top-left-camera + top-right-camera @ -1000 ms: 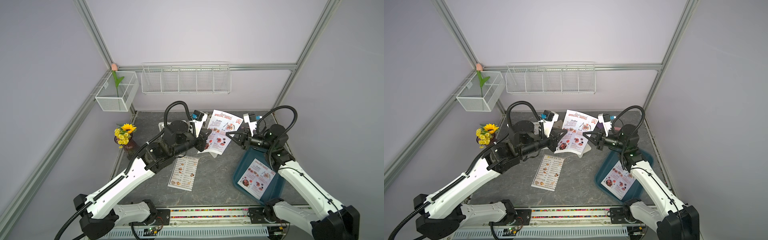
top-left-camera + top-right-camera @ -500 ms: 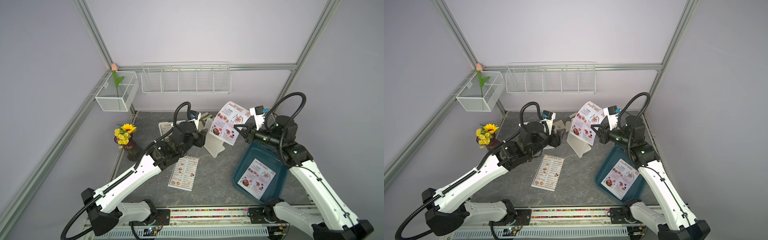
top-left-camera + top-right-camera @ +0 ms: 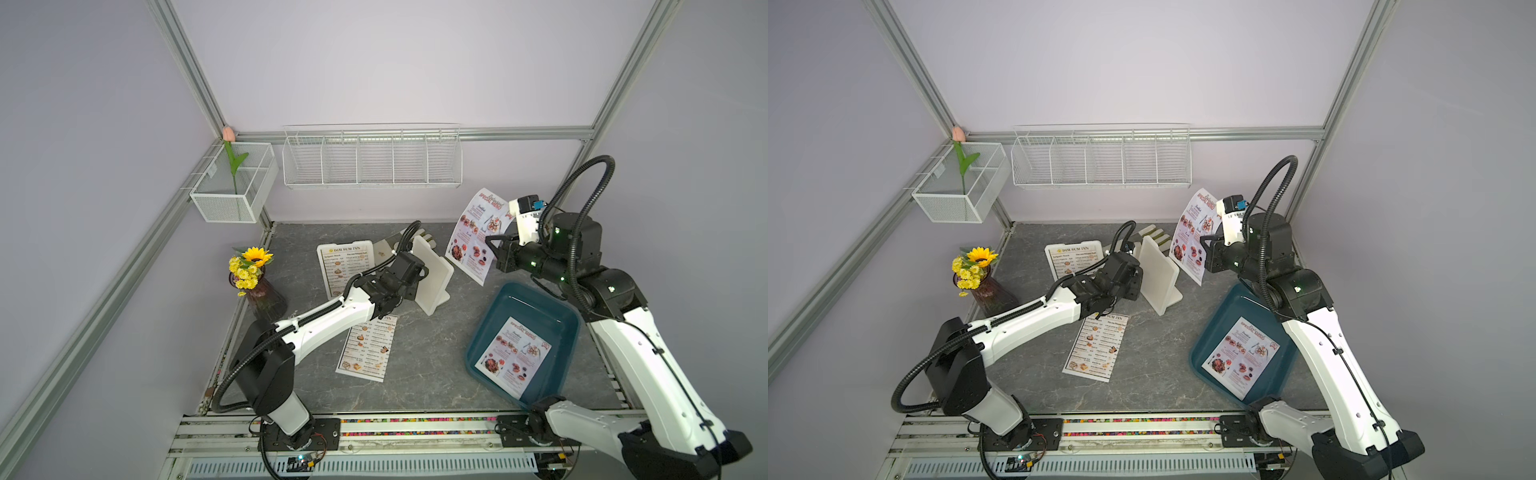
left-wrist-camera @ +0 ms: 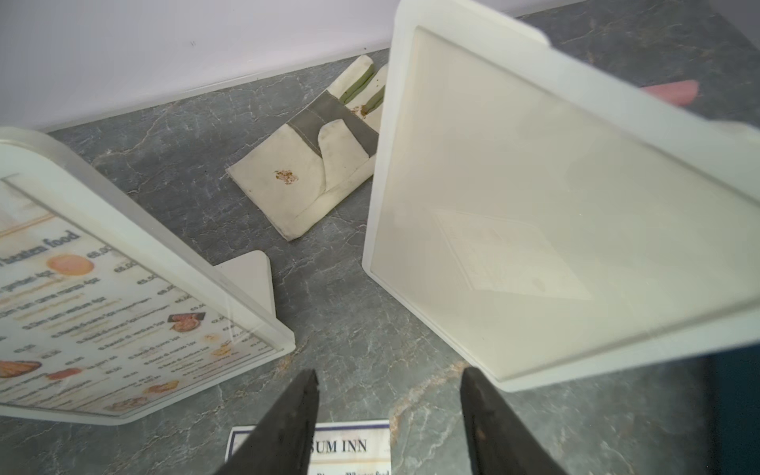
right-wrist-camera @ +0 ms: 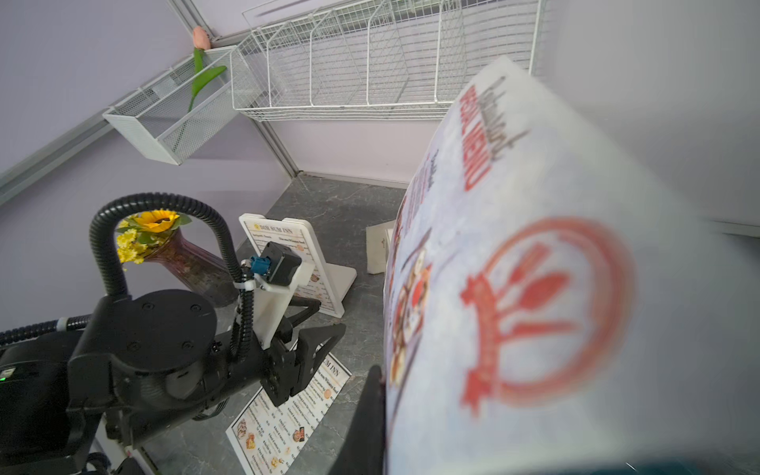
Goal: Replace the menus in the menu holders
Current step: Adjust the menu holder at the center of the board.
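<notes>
My right gripper [image 3: 491, 246] [image 5: 380, 395] is shut on the right edge of a SPECIAL MENU sheet [image 3: 478, 237] [image 5: 534, 288], holding it upright in the air at the back right. An empty white menu holder [image 3: 432, 274] [image 4: 534, 205] stands mid-table. Just left of it hovers my left gripper [image 3: 419, 275] [image 4: 388, 380], open and holding nothing. A second menu holder [image 3: 345, 266] [image 4: 103, 288] holds a DIM SUM INN menu. A loose DIM SUM INN sheet [image 3: 368, 351] [image 4: 341, 446] lies flat under my left arm. Another SPECIAL MENU sheet [image 3: 513, 357] lies in the teal tray [image 3: 536, 305].
A striped glove [image 4: 312, 177] [image 3: 1156, 232] lies behind the empty holder. A vase of yellow flowers [image 3: 257, 282] stands at the left edge. Wire baskets [image 3: 372, 158] hang on the back wall, above the table.
My right gripper took the SPECIAL MENU sheet from my left gripper and lifted it up and to the right. My left gripper opened, let go of the sheet and moved down toward the empty holder.
</notes>
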